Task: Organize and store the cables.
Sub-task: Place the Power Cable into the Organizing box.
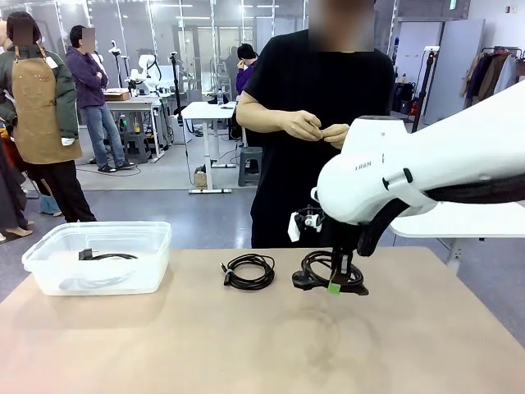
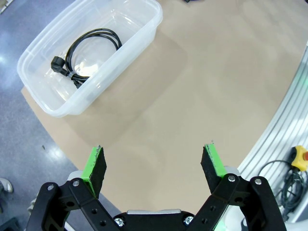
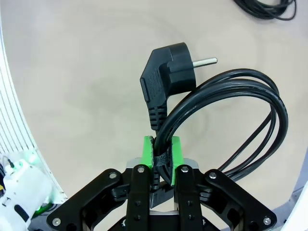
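- Front view: The right pincer (image 1: 335, 284) stood clamped on the held cable coil (image 1: 303, 281), well above the table (image 1: 164, 345). The clear plastic bin (image 1: 98, 279), with the stored cable coil (image 1: 111, 257) inside, lay well apart toward the robot's left. The loose cable coil (image 1: 246, 284) lay flat between the two, just beside the held one. The right arm reached in from its own side, wrist bent steeply down. The person (image 1: 312, 164) stood at the far side, hands together at the chest.
- Left wrist view: The left pincer (image 2: 156, 161) hung wide open and empty above bare table. It was the nearer arm to the bin (image 2: 53, 103), which lay ahead of its fingers, long axis slanting across the picture. The stored coil's plug (image 2: 58, 64) rested near one end.
- Right wrist view: The right pincer's green pads (image 3: 147, 151) pinched the held coil at its tie, jaws nearly together. The loops fanned out to one side, and the angled plug (image 3: 166, 79) pointed away from the fingers. The loose coil (image 3: 264, 7) showed at the top edge. A carry to the bin would likely pass over that coil.
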Action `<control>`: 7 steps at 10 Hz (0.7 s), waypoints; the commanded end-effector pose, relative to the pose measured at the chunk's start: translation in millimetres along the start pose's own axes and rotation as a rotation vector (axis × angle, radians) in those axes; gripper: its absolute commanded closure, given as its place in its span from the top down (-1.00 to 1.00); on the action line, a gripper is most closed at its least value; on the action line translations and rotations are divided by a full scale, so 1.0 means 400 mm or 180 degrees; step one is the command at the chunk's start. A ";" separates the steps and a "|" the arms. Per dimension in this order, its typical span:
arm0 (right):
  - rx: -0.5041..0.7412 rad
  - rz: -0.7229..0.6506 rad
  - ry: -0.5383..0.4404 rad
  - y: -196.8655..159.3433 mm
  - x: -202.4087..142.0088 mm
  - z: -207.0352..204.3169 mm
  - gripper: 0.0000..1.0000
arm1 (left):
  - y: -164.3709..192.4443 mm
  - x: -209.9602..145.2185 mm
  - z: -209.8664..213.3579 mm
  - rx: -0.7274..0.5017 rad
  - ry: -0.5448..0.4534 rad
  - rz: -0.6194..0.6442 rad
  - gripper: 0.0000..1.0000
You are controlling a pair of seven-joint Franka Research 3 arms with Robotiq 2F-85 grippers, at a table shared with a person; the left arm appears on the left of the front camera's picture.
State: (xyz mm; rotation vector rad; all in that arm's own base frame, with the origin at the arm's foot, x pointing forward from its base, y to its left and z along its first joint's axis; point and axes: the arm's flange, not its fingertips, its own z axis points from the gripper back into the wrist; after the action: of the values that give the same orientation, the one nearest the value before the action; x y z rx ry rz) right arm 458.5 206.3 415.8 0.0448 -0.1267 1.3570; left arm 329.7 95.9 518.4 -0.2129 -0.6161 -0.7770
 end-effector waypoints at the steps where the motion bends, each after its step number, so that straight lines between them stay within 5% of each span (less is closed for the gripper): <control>1: -0.0144 -0.0063 -0.0147 0.044 -0.013 -0.003 -0.87 | -0.002 0.005 -0.001 -0.0016 -0.0016 0.0040 1.00; 7: -0.0034 0.0007 -0.0046 0.028 0.005 -0.007 -0.87 | -0.002 0.005 -0.001 -0.0016 -0.0016 0.0040 1.00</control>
State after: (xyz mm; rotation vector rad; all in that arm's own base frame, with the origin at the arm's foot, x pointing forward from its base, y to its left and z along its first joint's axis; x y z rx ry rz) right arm 443.8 209.3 407.1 0.0477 -0.1487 1.3552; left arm 329.7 96.0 518.4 -0.2128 -0.6162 -0.7769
